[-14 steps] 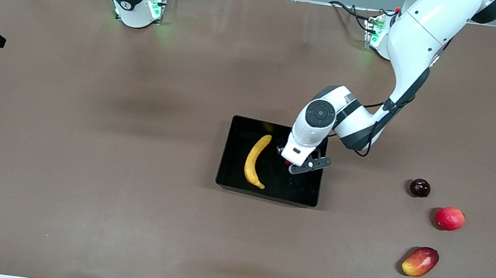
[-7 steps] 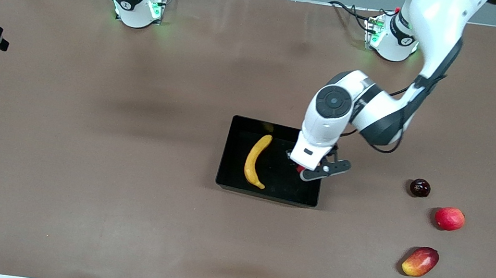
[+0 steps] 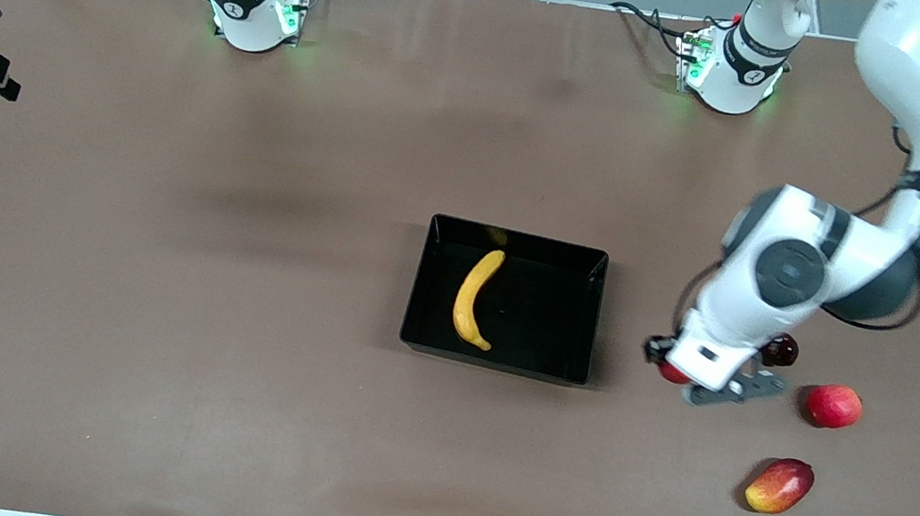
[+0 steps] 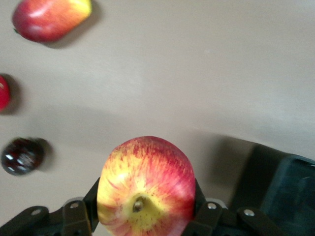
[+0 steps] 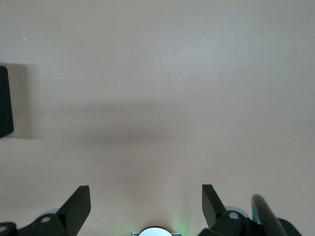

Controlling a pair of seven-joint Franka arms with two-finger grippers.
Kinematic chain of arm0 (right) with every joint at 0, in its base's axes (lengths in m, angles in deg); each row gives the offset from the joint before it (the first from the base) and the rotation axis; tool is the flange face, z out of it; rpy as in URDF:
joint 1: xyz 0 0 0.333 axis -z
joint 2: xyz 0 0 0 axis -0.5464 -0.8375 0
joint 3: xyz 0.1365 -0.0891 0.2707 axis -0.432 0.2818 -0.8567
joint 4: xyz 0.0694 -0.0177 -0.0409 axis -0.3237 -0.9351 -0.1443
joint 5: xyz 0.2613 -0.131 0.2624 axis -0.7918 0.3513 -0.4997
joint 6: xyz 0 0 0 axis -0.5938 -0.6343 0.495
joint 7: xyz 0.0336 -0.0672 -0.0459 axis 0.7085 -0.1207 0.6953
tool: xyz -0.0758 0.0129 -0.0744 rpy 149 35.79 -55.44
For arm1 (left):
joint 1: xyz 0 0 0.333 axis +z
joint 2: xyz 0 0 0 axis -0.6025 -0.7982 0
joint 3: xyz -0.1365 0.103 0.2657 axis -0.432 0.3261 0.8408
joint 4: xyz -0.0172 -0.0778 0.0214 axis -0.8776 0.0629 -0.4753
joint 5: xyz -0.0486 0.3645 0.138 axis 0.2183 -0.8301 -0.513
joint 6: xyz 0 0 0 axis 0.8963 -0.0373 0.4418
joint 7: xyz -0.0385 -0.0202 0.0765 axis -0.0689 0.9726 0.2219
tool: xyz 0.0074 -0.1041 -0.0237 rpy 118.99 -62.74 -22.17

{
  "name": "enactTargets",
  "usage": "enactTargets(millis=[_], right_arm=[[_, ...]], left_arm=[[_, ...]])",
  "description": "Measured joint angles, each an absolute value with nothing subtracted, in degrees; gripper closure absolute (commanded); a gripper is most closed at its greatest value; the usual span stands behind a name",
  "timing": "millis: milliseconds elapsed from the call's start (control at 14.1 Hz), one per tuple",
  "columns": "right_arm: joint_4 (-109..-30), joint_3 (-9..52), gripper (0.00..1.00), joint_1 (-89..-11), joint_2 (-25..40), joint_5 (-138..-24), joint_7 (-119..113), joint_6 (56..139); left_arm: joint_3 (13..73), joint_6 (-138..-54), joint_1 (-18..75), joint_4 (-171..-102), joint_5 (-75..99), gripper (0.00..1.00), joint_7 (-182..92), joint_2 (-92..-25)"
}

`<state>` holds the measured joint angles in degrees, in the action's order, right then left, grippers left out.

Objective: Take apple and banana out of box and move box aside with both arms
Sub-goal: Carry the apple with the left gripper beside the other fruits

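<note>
My left gripper (image 3: 700, 377) is clamped on the small red apple with yellow streaks (image 4: 145, 184), one finger (image 4: 84, 209) pressed against each side of it. I carry it in the air over the bare brown table (image 3: 149, 295), outside the black bin (image 3: 586, 321) and toward the left arm's end of the table from it.

The banana (image 3: 474, 298) lies inside the bin, along the half toward the right arm's end, flat on the floor.

Three other fruits sit on the table, all well apart from the bin toward the left arm's end: a dark glossy plum-like fruit (image 3: 782, 348), a plain red round fruit (image 3: 833, 406) nearer the front camera, and a red-yellow mango (image 3: 779, 486) nearer still.

My right gripper (image 5: 145, 206) waits high above the table, well away from the bin toward the right arm's end, its fingers spread and holding nothing.
</note>
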<state>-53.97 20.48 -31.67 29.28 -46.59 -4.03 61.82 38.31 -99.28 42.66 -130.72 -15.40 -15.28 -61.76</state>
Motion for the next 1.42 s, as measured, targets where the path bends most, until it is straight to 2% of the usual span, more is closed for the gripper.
enactTargets(millis=[284,569,1067,1209,1280,1351,1422], right_arm=[[-54.04,20.50,0.00,-31.67,28.93,-46.59,-4.03,61.55],[-54.18,20.48,0.00,-31.67,27.06,-46.59,-4.03,61.43],[-54.18,20.36,0.00,-31.76,26.11,-46.59,-4.02,61.42],[-54.18,20.36,0.00,-31.75,26.04,-46.59,-4.02,61.42],[-54.18,20.36,0.00,-31.76,26.03,-46.59,-4.02,61.42],[-54.18,20.36,0.00,-31.75,26.02,-46.59,-4.02,61.40],[-54.18,20.36,0.00,-31.75,25.98,-46.59,-4.02,61.39]], left_arm=[[38.58,-99.61,49.33,-130.81,-15.55,1.00,-25.99,-65.45],[38.65,-104.42,55.15,-130.81,-15.60,1.00,-32.63,-69.81],[40.18,-109.29,56.36,-129.22,-18.22,1.00,-33.65,-74.24],[40.86,-109.50,56.38,-128.35,-18.37,0.80,-33.66,-75.44],[40.96,-109.61,56.41,-128.16,-18.38,0.62,-33.67,-75.87],[40.97,-109.66,56.41,-128.00,-18.39,0.41,-33.67,-76.20],[40.96,-109.69,56.39,-127.89,-18.39,0.00,-33.67,-76.39]])
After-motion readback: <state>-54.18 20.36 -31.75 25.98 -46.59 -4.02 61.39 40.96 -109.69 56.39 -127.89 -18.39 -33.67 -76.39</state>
